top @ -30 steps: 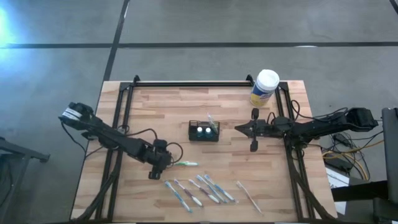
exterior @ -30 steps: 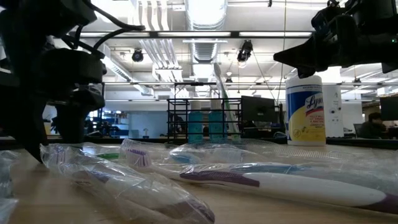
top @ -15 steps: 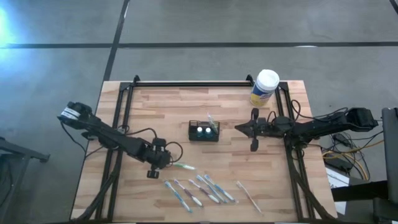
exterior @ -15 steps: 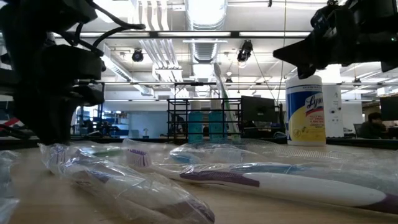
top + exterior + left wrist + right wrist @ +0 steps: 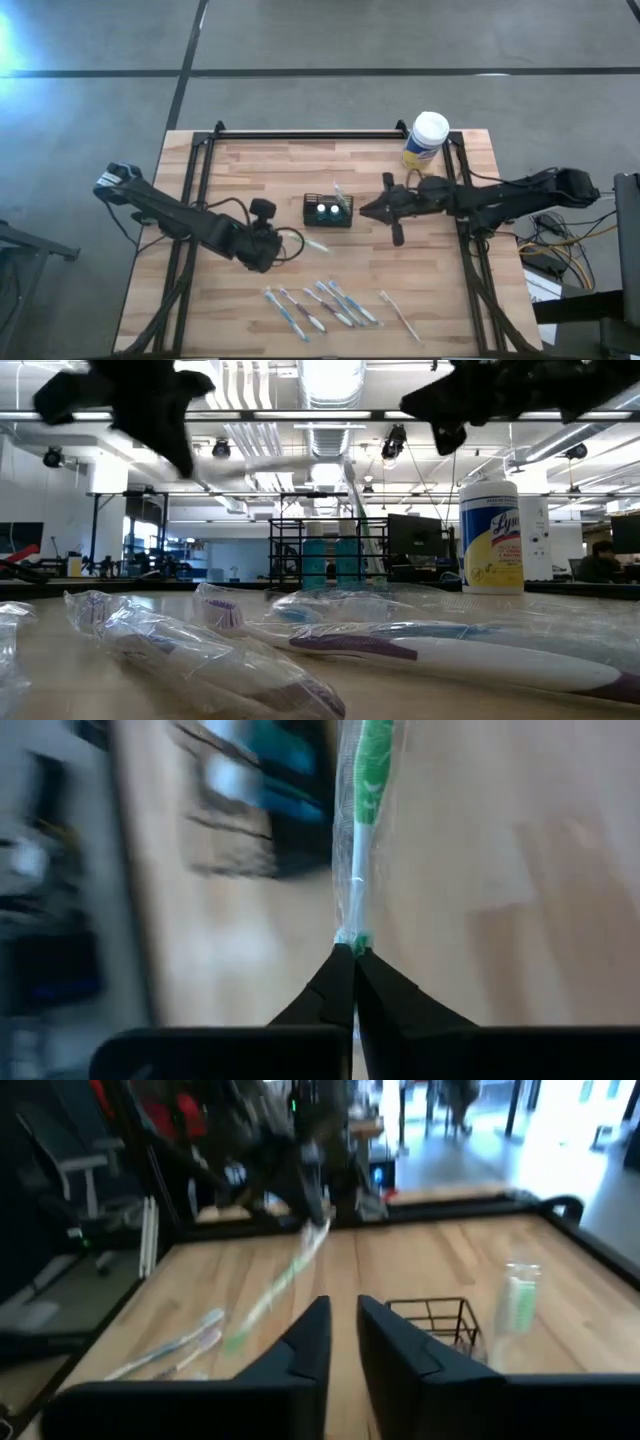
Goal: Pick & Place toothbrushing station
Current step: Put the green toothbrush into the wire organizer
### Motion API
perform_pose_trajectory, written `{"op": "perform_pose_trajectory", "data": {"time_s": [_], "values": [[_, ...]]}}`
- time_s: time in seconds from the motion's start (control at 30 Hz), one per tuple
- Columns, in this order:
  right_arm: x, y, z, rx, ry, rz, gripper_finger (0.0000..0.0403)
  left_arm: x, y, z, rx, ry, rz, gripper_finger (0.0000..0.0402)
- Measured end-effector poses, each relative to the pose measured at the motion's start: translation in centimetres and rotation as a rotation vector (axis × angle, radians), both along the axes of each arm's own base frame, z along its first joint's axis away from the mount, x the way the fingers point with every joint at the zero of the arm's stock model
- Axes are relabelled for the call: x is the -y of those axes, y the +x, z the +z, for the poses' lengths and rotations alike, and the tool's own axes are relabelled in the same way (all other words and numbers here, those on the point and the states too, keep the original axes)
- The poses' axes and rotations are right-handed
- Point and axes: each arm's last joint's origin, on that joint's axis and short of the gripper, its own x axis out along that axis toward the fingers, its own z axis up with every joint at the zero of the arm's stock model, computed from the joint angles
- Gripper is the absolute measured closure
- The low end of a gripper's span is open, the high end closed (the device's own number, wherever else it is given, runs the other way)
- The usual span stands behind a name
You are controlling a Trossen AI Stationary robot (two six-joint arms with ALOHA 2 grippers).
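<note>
The black wire basket (image 5: pixel 328 211) stands mid-table with two white-capped blue-green bottles (image 5: pixel 327 211) upright in it and a wrapped toothbrush (image 5: pixel 340 193) sticking out of its far right corner. My left gripper (image 5: pixel 272 246) is to its near left, shut on a green-white wrapped toothbrush (image 5: pixel 310 243) that reaches toward the basket. My right gripper (image 5: pixel 364 211) hovers just right of the basket, its fingers (image 5: pixel 343 1325) slightly apart with nothing between them. Several wrapped toothbrushes (image 5: pixel 320 304) lie flat near the front edge. My left gripper pinches one end of the wrapped toothbrush (image 5: pixel 352 934) between its two fingertips. The fingers come from the table's left, and the brush runs on in line with them. It is lifted clear of the table and runs about level from the fingers (image 5: pixel 280 1285).
A white-lidded, yellow-labelled canister (image 5: pixel 426 140) stands at the far right. One toothbrush (image 5: pixel 396 311) lies apart at the near right. Black frame rails (image 5: pixel 300 134) run along the far and side edges. Bare wood lies between basket and far rail.
My left gripper has risen from the table and gone toward the far edge and the basket, carrying the green-white toothbrush, which is now lifted clear. My right gripper has moved toward the table's left, closer to the basket.
</note>
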Motion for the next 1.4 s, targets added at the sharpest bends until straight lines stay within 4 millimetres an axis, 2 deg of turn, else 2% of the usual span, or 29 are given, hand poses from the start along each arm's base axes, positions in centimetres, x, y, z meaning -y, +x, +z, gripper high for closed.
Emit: {"op": "perform_pose_trajectory", "data": {"time_s": [0.13, 0.27, 0.4, 0.5, 0.8, 0.9, 1.1, 1.23, 1.4], "values": [[-0.1, 2.3, 1.3, -0.091, 0.006, 0.041, 0.0286, 0.0, 0.5, 2.6, 0.055, 0.119, -0.013, 0.0398], [-0.2, 4.5, 3.1, -0.113, 0.008, 0.08, 0.0212, 0.1, 1.0, 4.0, 0.07, 0.22, -0.033, 0.0398], [0.1, 6.3, 4.1, -0.198, 0.047, 0.103, 0.0159, 0.3, 1.6, 4.3, 0.046, 0.367, -0.046, 0.0399], [0.3, 7.5, 4.7, -0.252, 0.076, 0.131, 0.014, 0.5, 2.2, 3.8, 0.012, 0.477, -0.057, 0.0399], [0.9, 10.9, 5.5, -0.462, 0.088, 0.135, 0.0132, 1.3, 3.8, 1.8, -0.068, 0.709, -0.052, 0.0399], [1.1, 11.9, 5.0, -0.543, 0.096, 0.112, 0.0133, 1.3, 4.1, 1.8, -0.071, 0.775, -0.039, 0.0399], [1.6, 13.6, 4.5, -0.577, 0.105, 0.068, 0.0136, 1.9, 4.1, 2.5, -0.042, 0.84, -0.03, 0.0399], [1.6, 14.0, 4.4, -0.577, 0.079, 0.083, 0.0157, 2.3, 4.0, 2.6, -0.029, 0.837, -0.039, 0.0399], [1.6, 13.7, 5.1, -0.551, 0.074, 0.086, 0.0208, 2.4, 3.9, 2.4, -0.036, 0.843, -0.049, 0.04]]}}
